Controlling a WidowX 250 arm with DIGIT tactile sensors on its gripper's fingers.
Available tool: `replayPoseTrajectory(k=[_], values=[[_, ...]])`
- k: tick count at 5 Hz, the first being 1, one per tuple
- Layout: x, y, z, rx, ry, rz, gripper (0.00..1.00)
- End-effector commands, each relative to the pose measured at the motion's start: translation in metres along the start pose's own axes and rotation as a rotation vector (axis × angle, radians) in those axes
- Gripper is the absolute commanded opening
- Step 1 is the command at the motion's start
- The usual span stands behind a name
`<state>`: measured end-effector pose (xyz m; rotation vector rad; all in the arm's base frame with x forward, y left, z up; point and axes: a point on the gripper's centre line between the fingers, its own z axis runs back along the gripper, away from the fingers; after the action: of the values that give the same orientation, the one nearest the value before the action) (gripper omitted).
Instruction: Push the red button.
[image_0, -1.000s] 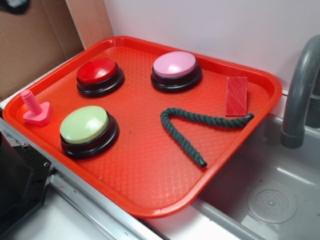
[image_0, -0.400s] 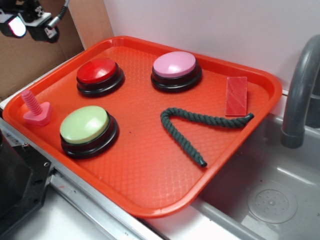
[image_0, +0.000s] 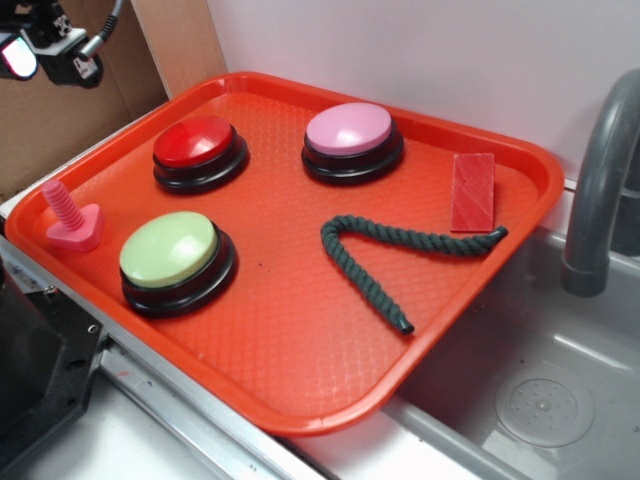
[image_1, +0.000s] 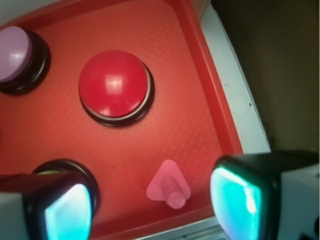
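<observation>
Three domed buttons sit on a textured red tray (image_0: 300, 360): green button (image_0: 170, 250) nearest, then the red button (image_0: 195, 141) at the far-left, pink button (image_0: 348, 129) beside it. No legible labels. Gripper (image_1: 150, 202) hangs above the tray's left corner, fingers spread apart, holding nothing. White wall (image_0: 420, 50) behind.

Toy kitchen: grey sink (image_0: 545, 390) and faucet (image_0: 600, 190) beside tray (image_0: 300, 400).
</observation>
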<state>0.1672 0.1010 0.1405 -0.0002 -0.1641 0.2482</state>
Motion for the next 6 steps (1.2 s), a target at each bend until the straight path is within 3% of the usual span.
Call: replayPoseTrajectory(k=[1, 2, 3, 4, 5, 6], values=[[0.071, 0.02, -0.044, 0.022, 0.052, -0.162, 1.0], [0.097, 0.009, -0.046, 0.094, 0.056, -0.216, 1.0], [0.111, -0.01, -0.048, 0.143, -0.004, -0.173, 1.0], [0.108, -0.027, -0.048, 0.158, 0.003, -0.041, 1.0], [0.103, -0.039, -0.068, 0.21, -0.071, 0.21, 1.0], [0.099, -0.039, -0.087, 0.123, -0.051, 0.414, 1.0]])
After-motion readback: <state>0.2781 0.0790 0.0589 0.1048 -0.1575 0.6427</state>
